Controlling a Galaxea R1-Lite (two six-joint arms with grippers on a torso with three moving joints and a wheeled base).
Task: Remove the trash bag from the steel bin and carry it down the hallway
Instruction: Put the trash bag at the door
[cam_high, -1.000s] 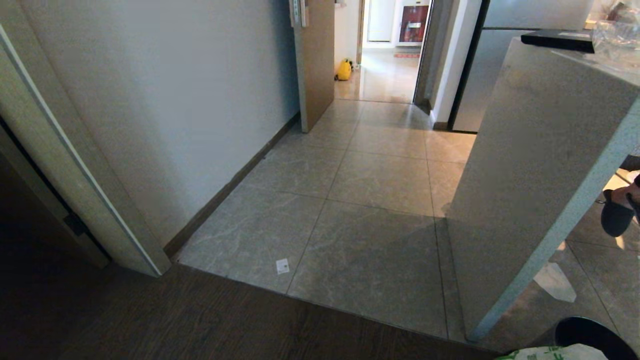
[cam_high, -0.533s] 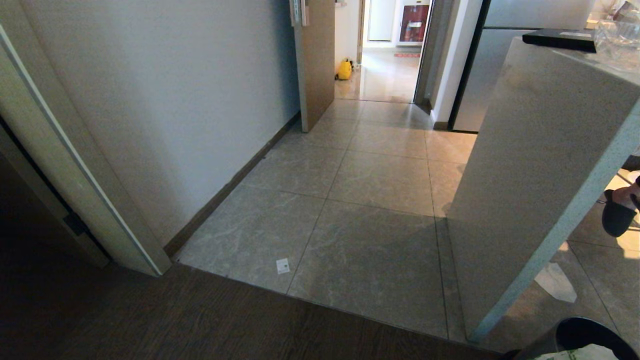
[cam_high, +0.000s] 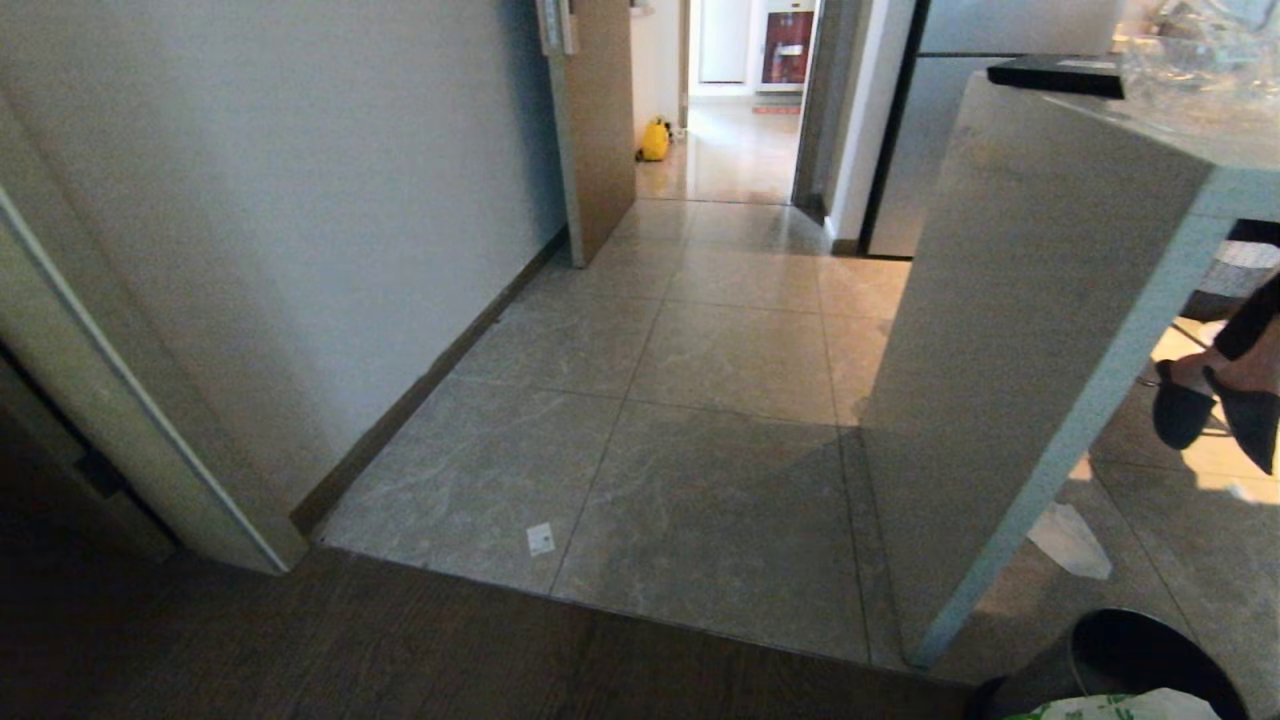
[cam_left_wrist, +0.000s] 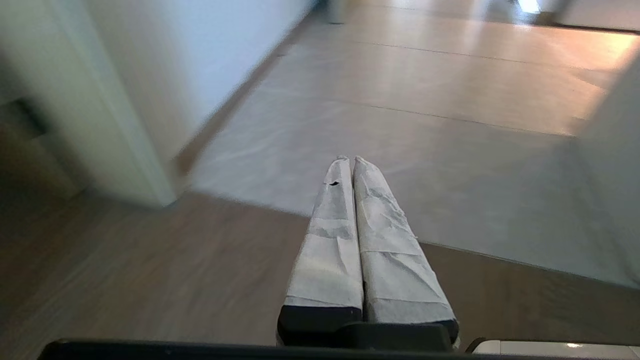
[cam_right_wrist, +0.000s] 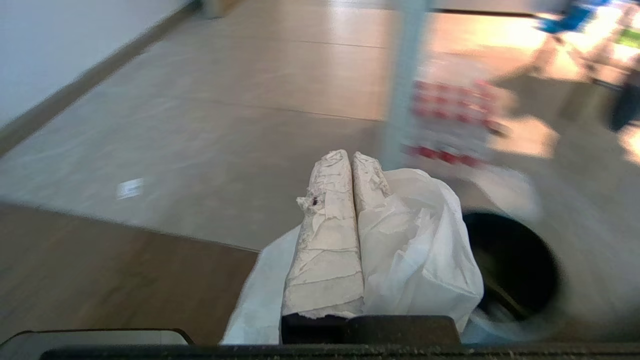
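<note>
The trash bag hangs from our right gripper, whose taped fingers are pressed together with the thin white plastic pinched between them; the bag drapes down over one side of the fingers. In the head view only a scrap of the bag, with green print, shows at the bottom edge on our right. The steel bin stands open just behind it on the tiles, beside the foot of the counter.

Our left gripper is held out over the dark wood floor with its jaws pressed together on nothing.

We are at the line where the wood meets the tiled floor. The hallway runs ahead between the white wall on our left and the counter side on our right. Farther on, a brown door juts in from the left, and a yellow bag sits beyond it. A small white tag lies on the tiles near the wood edge. A person's feet in dark slippers show under the counter on our right.
</note>
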